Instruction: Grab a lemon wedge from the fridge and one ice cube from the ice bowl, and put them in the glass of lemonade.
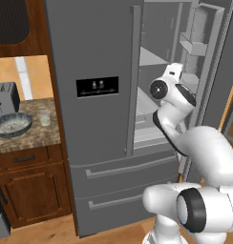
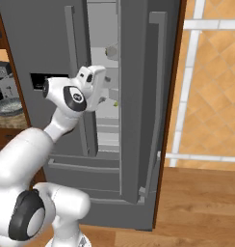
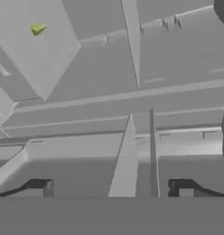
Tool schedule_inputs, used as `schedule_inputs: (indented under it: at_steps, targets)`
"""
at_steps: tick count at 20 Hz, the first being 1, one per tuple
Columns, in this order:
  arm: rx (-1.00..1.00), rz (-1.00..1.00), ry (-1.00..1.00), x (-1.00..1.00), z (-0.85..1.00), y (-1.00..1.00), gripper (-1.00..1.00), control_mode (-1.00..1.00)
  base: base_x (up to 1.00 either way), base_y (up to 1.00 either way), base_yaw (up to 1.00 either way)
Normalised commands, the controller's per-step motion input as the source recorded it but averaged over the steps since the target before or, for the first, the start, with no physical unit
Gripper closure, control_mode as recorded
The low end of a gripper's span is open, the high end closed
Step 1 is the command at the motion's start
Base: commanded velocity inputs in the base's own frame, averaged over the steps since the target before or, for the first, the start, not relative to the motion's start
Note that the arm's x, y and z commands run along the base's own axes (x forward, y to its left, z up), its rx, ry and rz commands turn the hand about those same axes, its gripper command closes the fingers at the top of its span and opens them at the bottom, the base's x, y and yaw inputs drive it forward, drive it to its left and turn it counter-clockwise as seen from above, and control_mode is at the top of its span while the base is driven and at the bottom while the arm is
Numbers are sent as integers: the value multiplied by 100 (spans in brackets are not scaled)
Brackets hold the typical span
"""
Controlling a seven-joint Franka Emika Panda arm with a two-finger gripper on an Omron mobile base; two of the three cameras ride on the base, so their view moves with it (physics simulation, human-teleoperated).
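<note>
the fridge (image 1: 101, 71) stood with its right door swung open, and the arm reached in toward the shelves, the hand (image 3: 114, 188) spread wide and carrying nothing. the lemon wedge (image 3: 37, 29) lay small and yellow-green on a pale shelf, up and off to the left of the hand's line in the hand view; a speck of the same colour showed deep inside in the right base view (image 2: 115, 103). away on the counter (image 1: 37, 136) to the left sat the ice bowl (image 1: 12, 125) with the glass of lemonade (image 1: 44, 117) just beside it. the step looked like the reach for the wedge, barely begun. to do it well, i judged the hand should turn to bring the wedge between its fingertips, come in level above the shelf, keep clear of the shelf edges and door bins, and close gently, since so small a piece could slip or be nudged deeper.
</note>
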Motion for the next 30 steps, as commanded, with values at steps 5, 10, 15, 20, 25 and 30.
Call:
schedule_inputs:
  at_steps: [5,10,15,20,25,30]
  targets:
    - [-7,-16,0,45,-17,-60,-100,-100,0,0,0]
    - [0,-19,1,-12,-27,-100,-100,-100,0,0,0]
    - [9,-6,-26,-90,11,-96,-100,-100,0,0,0]
    - [5,3,-72,-98,81,-18,-100,-100,0,0,0]
    - [2,0,-34,-69,32,44,-100,-100,0,0,0]
    - [2,5,-38,-49,100,81,-100,-100,0,0,0]
